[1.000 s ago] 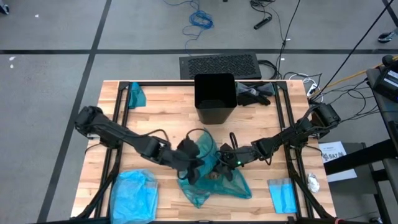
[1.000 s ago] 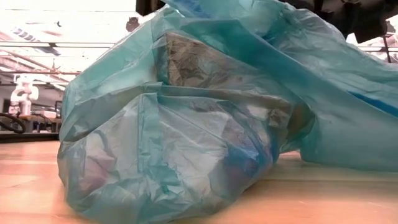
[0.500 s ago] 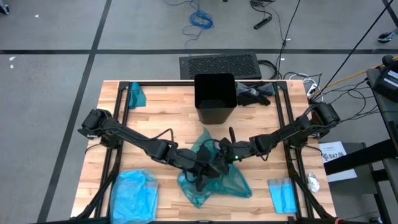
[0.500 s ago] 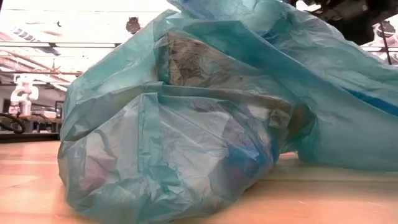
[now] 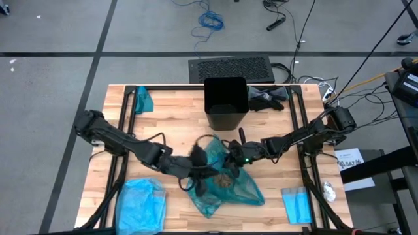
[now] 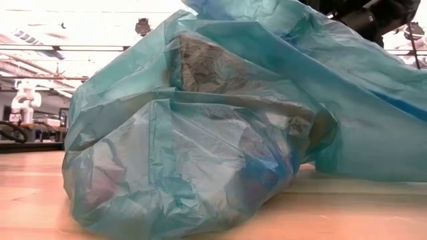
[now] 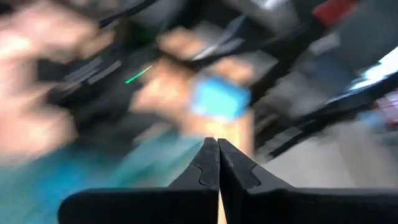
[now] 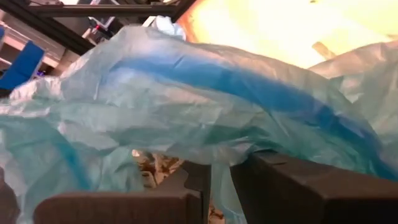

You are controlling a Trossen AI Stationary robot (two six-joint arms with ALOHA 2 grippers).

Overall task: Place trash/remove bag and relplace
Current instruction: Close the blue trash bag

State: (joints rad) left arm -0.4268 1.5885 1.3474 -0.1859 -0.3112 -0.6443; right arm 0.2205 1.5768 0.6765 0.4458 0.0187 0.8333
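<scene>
The bag point(image 5: 219, 179) is found lying crumpled on the wooden tabletop point(image 5: 170, 117), in front of the empty black bin point(image 5: 226, 103) and apart from it. Brown netting-like trash point(image 6: 213, 67) is seen through its translucent teal plastic in the low view, with further scraps lower inside. The left gripper point(image 5: 198, 175) is positioned at the bag's left edge; in the left wrist view its fingers point(image 7: 208, 165) are seen pressed together, and whether any plastic is pinched between them cannot be told. The right gripper point(image 5: 233, 155) is set at the bag's upper right edge; in the right wrist view its fingers point(image 8: 186, 180) are seen slightly parted, with the plastic draped over and around them. A paler blue plastic bag point(image 5: 140, 202) is noted at the tabletop's near left corner, a folded blue sheet point(image 5: 297, 203) near the near right corner, and a small teal scrap point(image 5: 144, 101) at the far left.
</scene>
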